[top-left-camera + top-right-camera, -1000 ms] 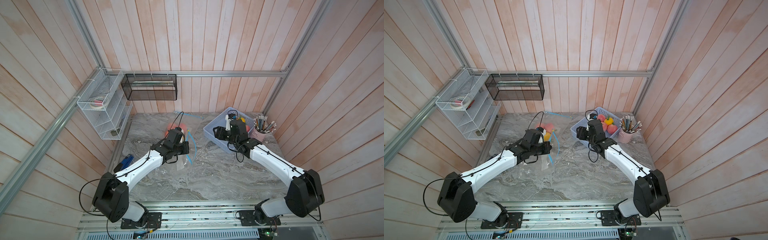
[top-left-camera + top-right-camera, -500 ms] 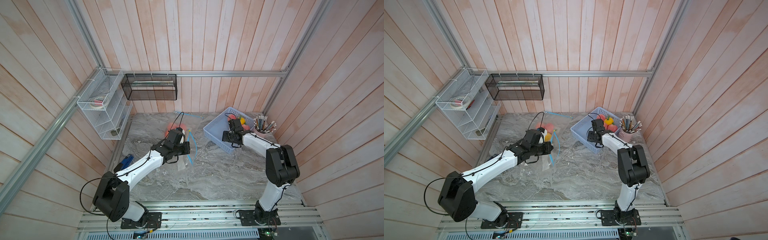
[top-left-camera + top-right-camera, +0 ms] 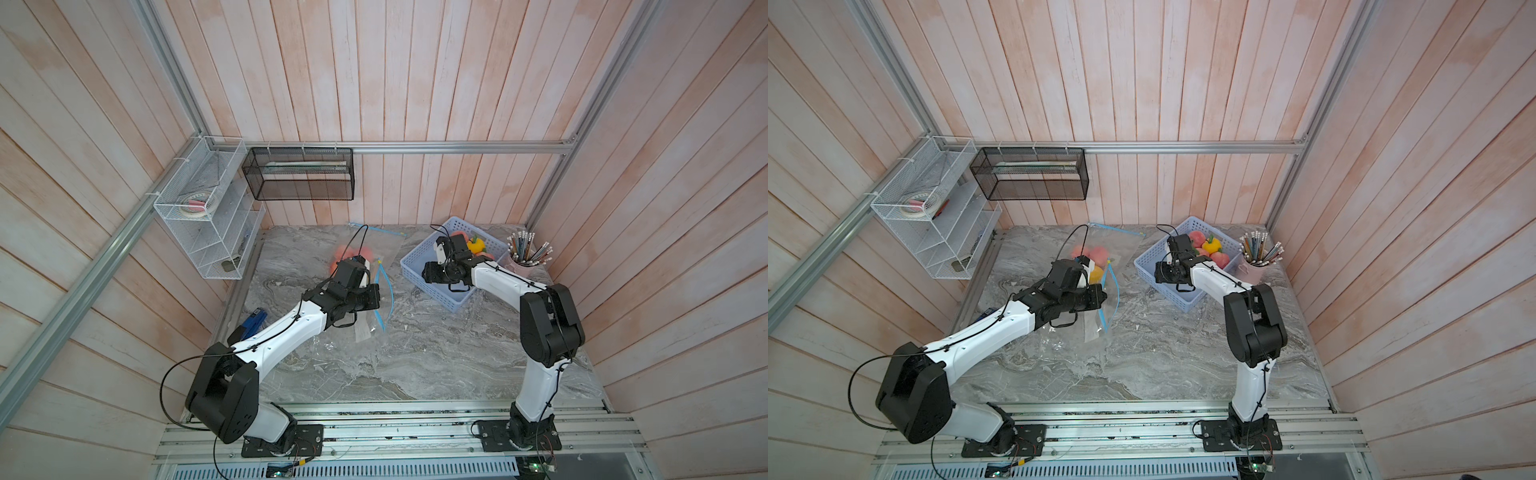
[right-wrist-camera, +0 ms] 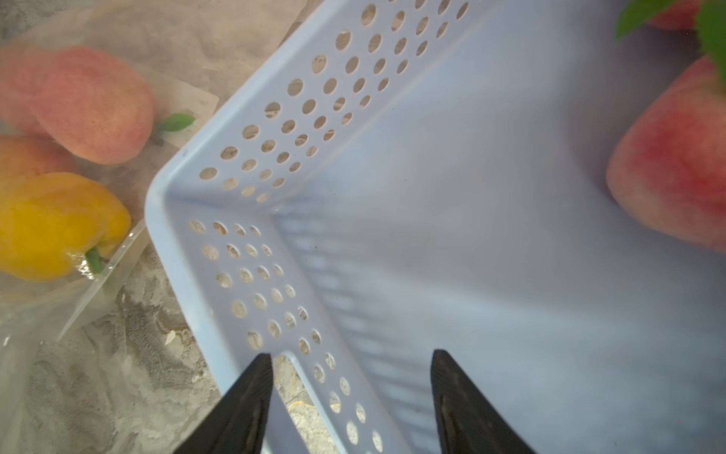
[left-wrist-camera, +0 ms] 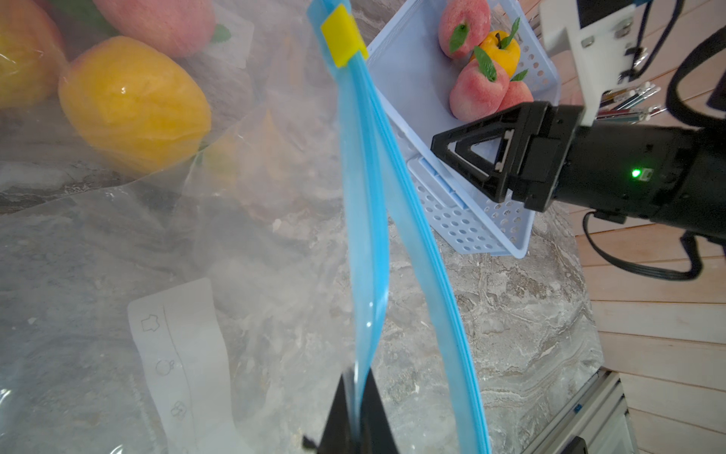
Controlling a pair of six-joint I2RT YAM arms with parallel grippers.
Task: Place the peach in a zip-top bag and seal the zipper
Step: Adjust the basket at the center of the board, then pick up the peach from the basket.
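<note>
The right gripper (image 4: 351, 373), jaws apart and empty, is hovering over the pale blue perforated basket (image 4: 173, 267), the nearest pink peach (image 4: 668, 177) lying ahead across its floor, while the left gripper (image 5: 355, 397) is pinching the blue zipper strip (image 5: 363, 204) of the clear zip-top bag (image 5: 243, 283)

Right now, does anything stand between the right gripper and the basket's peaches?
Nothing visible does. The open right gripper is over the basket's side wall; only bare basket floor lies between it and the nearest peach.
</note>
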